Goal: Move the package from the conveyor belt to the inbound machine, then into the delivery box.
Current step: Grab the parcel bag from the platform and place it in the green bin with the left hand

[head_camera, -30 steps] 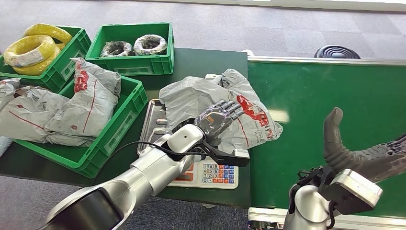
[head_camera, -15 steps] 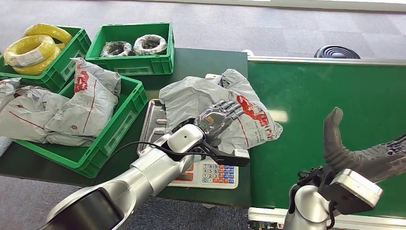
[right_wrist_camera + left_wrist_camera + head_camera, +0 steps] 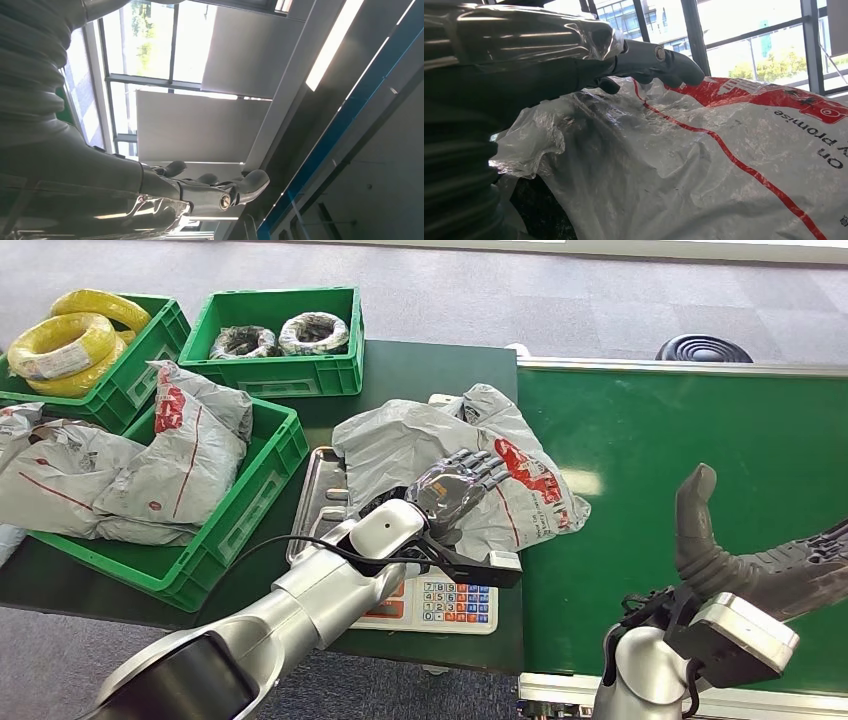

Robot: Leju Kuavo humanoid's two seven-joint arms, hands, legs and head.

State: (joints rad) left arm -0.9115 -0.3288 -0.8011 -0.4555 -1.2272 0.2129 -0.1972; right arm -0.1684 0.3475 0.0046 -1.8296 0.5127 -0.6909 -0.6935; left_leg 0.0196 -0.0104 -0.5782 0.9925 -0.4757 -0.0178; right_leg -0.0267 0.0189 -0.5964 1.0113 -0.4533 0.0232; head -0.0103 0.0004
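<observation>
You have a dark green table (image 3: 420, 370) filling the left and middle of the frame. On it sit three green crates (image 3: 262, 472), upper left and left, and a weighing scale (image 3: 330, 490) with a keypad at centre. The green conveyor belt (image 3: 690, 430) adjoins its right edge.

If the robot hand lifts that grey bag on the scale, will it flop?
Probably, yes. The grey bag is crumpled, wrinkly plastic, so it would likely sag and droop. Its shiny film looks slippery under the left robot hand. It seems soft, not fragile.
</observation>
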